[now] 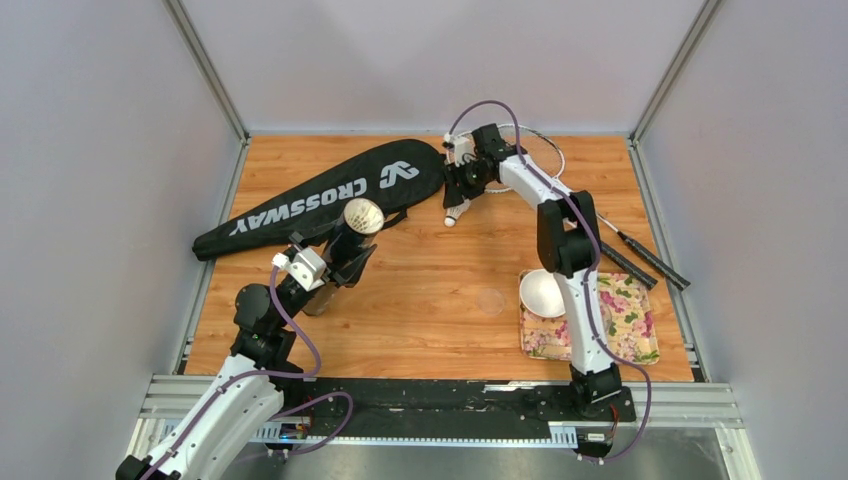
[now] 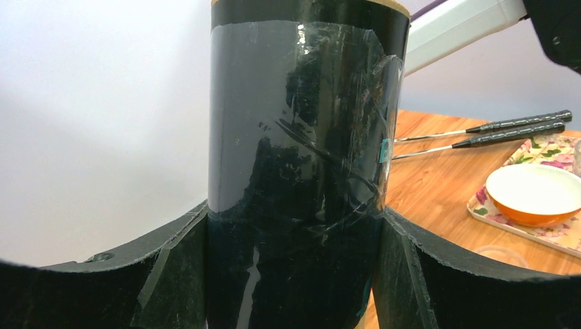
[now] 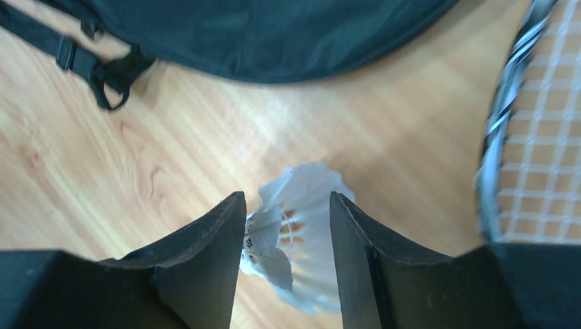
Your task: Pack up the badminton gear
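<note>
The shuttlecock [image 3: 301, 205] is seen directly between the part-closed fingers of the right gripper [image 3: 288, 260], with its long axis lying roughly along them. Whether it is pinched cannot be told. The dark tube [image 2: 294, 137] is clasped near-upright in the wide-set left gripper [image 1: 345, 258], mouth pointed up, well apart to the left of the right jaws.

Black and white on an orange-brown table [image 1: 420, 330]
Black bag [image 1: 320, 200], white lettering; dark tube [image 2: 294, 171]; white shuttlecock [image 3: 301, 226]; pink-flowered tray [image 1: 632, 322]; bowl [image 2: 534, 195] white inside, orange outside.
</note>
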